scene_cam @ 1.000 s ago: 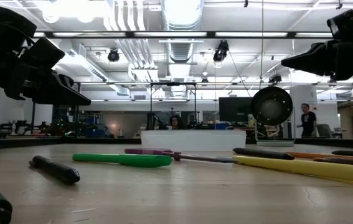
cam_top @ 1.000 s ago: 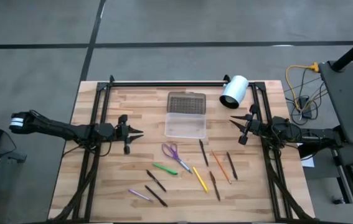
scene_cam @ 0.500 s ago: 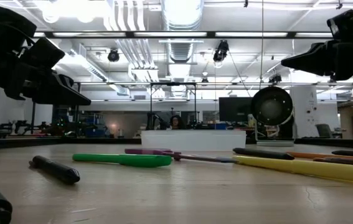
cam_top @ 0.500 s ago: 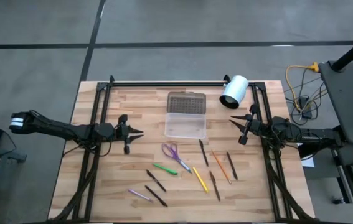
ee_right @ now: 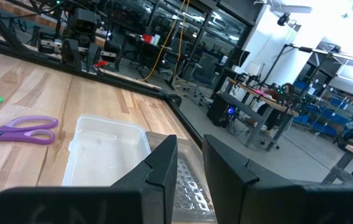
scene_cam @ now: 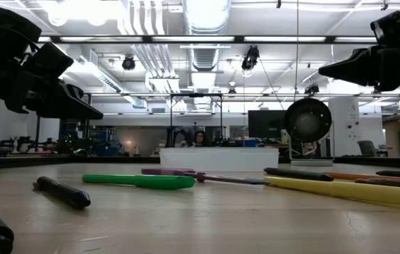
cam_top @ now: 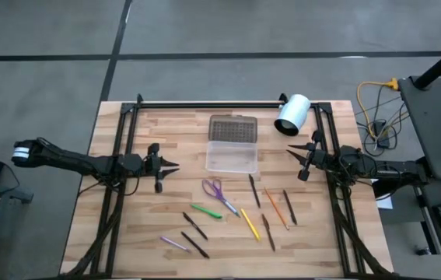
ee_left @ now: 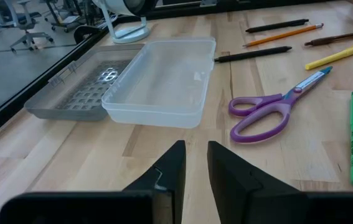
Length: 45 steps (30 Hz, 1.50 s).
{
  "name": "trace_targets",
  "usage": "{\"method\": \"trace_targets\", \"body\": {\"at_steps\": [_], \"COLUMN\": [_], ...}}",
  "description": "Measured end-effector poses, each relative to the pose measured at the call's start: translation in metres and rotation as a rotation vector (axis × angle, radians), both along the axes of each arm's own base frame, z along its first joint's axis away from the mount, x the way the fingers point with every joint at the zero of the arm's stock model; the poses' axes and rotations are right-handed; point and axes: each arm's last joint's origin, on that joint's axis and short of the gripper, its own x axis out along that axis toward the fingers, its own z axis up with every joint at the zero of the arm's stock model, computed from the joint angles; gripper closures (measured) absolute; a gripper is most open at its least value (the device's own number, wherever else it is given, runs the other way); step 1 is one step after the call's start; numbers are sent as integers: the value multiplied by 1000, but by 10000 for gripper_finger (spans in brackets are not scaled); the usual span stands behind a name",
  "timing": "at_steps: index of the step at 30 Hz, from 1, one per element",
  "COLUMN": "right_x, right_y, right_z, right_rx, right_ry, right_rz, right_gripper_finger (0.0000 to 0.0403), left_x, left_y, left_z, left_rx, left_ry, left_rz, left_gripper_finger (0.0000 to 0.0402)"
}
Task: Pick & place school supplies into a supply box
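The supply box [cam_top: 232,155] is a clear tray lying on the table at its far middle, with its dotted grey lid [cam_top: 232,127] folded open behind it. The school supplies lie flat and scattered nearer the front: purple scissors [cam_top: 214,189], a green pen [cam_top: 205,211], a yellow pencil [cam_top: 249,224], an orange pencil [cam_top: 276,208] and several dark pens. My left gripper [cam_top: 173,166] hovers left of the box and my right gripper [cam_top: 290,151] hovers right of it. Each gripper points inward, its fingers a narrow gap apart with nothing between them [ee_left: 196,149] [ee_right: 190,146].
A white lamp stands at the far right corner, close to my right gripper. Black frame rails [cam_top: 220,103] run along the table's far edge and down both sides. Bare wood [cam_top: 181,136] lies between each gripper and the box.
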Motion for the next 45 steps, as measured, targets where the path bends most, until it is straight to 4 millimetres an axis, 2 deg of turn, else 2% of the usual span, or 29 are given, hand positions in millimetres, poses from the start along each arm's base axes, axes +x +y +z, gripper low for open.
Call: {"method": "trace_targets", "body": {"at_steps": [25,31,45], "right_x": [0,0,0], "right_y": [0,0,0], "right_z": [0,0,0], "right_rx": [0,0,0], "right_ry": [0,1,1], "right_rz": [0,0,0], "right_gripper_finger": [335,335,335], "left_x": [0,0,0], "left_y": [0,1,1], "left_z": [-1,-1,-1], "left_rx": [14,164,173], "left_ry": [8,42,44], "left_rz": [-4,-33,-35], "left_gripper_finger": [349,349,349]}}
